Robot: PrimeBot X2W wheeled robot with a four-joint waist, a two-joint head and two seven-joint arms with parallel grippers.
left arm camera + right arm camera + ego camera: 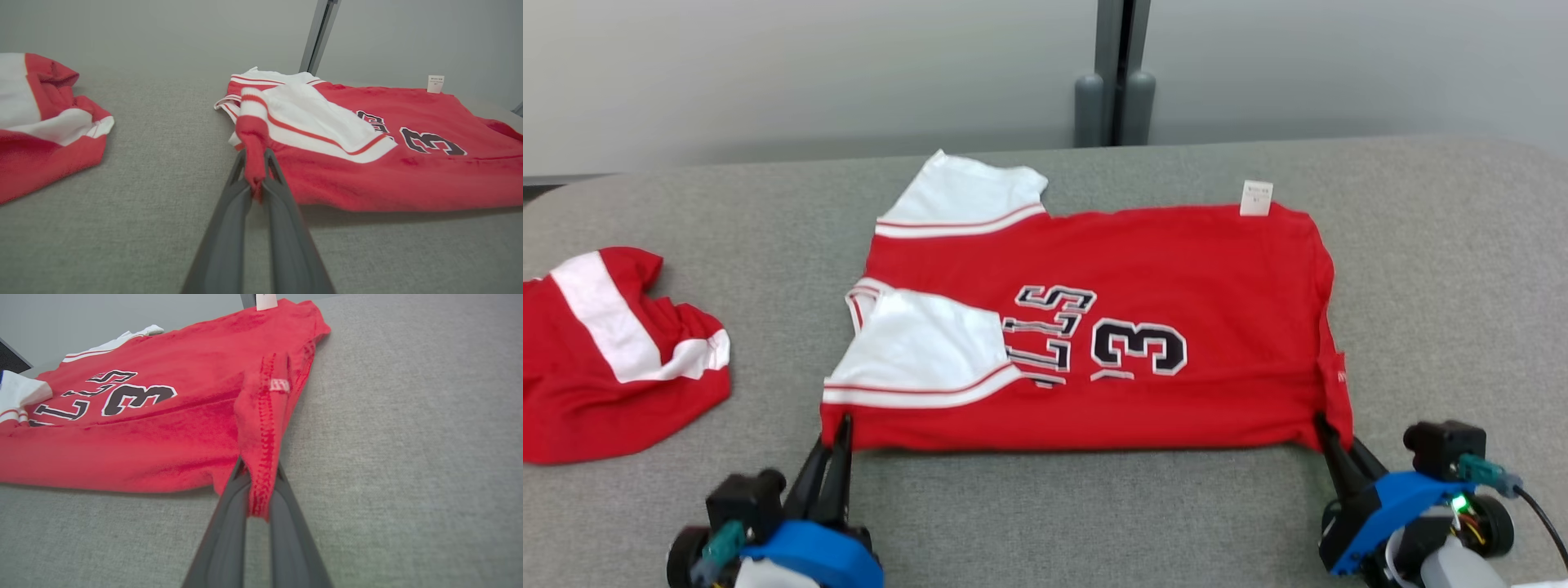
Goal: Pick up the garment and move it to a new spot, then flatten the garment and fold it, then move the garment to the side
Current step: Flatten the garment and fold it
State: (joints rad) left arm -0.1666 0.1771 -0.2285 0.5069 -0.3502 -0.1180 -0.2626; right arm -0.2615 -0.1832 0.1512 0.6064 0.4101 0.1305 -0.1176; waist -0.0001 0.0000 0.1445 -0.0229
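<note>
The garment point(1160, 286) is a red jersey with white sleeves and a dark "3", lying spread on the grey table with only the near sleeve folded inward. My left gripper point(841, 425) is shut on its near left corner, where red fabric bunches between the fingers point(255, 167). At the near right corner my right gripper point(1321, 425) is shut on the stitched hem, and the cloth point(261, 473) rises pinched between its two fingers. A white tag point(1255, 198) sticks out at the far edge.
A second red and white garment point(605, 359) lies crumpled at the table's left edge. A grey post point(1115, 82) stands behind the table point(1437, 310) against a pale wall. Bare grey cloth surface runs along the near edge and the right side.
</note>
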